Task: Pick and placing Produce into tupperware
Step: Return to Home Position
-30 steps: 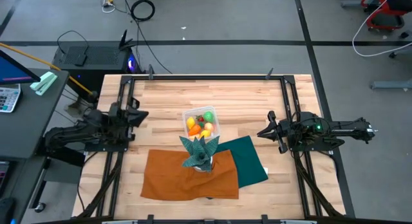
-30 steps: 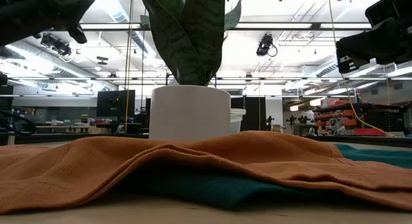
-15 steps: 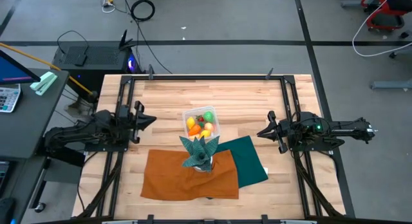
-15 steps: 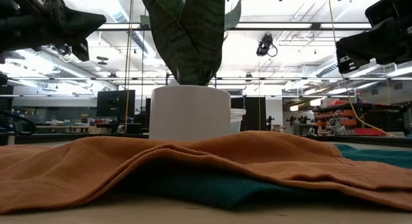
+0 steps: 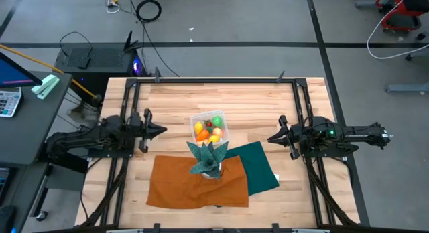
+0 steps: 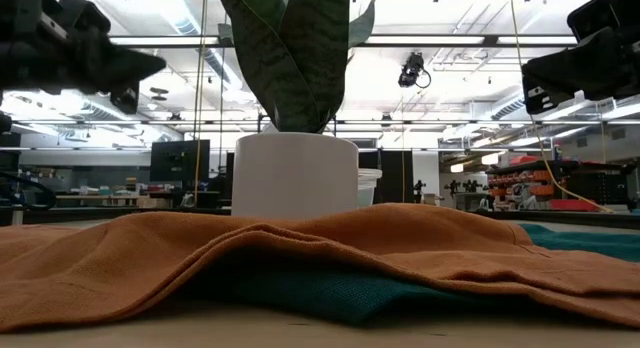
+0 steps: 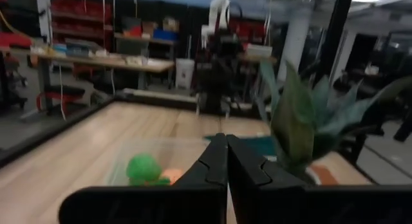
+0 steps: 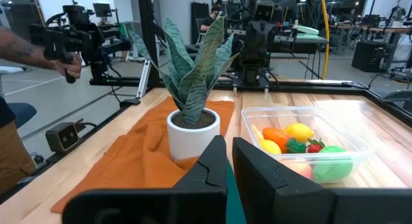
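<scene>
At the middle of the desk (image 5: 174, 99), a clear tupperware tub (image 5: 226, 128) is holding the produce (image 5: 209, 128): yellow, orange, green and red toy pieces are lying together inside it, and no loose piece is showing on the bare wood around it. Just beside the tub, a white pot with a spiky green plant (image 5: 207, 157) is standing on an orange cloth (image 5: 181, 183), which is overlapping a teal cloth (image 5: 263, 167).

On the robot's left, the left tool (image 5: 163, 131) is hanging above the desk, apart from the tub and pointing towards it. Its wrist camera is showing the two dark fingers (image 7: 215, 161) pressed together with nothing between them. On the robot's right, the right tool (image 5: 269, 138) is waiting near the desk's right rail, also aimed at the centre. Its fingers (image 8: 212, 161) are drawn almost together, with only a thin slit between, and are gripping nothing.

Judging by the filled tub and the empty tools, the packing is looking finished, and the step in hand is appearing to be the return of the left arm to its resting pose. The next move is calling for that arm to come to rest where it is, keeping clear of the tub rim and the plant's tall leaves.
</scene>
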`<state>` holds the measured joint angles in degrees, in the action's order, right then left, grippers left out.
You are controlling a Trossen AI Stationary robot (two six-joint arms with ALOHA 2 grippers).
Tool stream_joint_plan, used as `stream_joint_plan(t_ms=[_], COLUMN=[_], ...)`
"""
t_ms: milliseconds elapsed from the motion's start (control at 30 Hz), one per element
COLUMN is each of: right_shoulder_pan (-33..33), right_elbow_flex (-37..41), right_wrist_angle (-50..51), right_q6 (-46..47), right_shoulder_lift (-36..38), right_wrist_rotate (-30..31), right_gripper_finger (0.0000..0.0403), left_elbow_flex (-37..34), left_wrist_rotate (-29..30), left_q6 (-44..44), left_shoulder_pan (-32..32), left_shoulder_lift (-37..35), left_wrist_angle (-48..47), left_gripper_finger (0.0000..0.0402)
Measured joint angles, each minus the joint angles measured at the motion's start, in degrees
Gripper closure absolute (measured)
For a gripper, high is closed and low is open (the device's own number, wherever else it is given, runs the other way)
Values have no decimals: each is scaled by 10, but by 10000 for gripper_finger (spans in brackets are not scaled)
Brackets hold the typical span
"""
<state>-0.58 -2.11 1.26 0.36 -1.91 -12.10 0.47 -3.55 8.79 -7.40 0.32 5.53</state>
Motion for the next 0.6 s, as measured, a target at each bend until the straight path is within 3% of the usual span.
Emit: stream_joint_plan(t_ms=[600], right_shoulder_pan=[0], right_elbow_flex=[0], right_wrist_angle=[0], right_q6=[0], right_shoulder_lift=[0], right_wrist_rotate=[0], right_gripper_finger=[403], left_elbow_flex=[0], left_wrist_rotate=[0], left_q6=[-14], left_shoulder_pan=[0], left_shoulder_lift=[0], left_wrist_angle=[-30], left_gripper_finger=[381])
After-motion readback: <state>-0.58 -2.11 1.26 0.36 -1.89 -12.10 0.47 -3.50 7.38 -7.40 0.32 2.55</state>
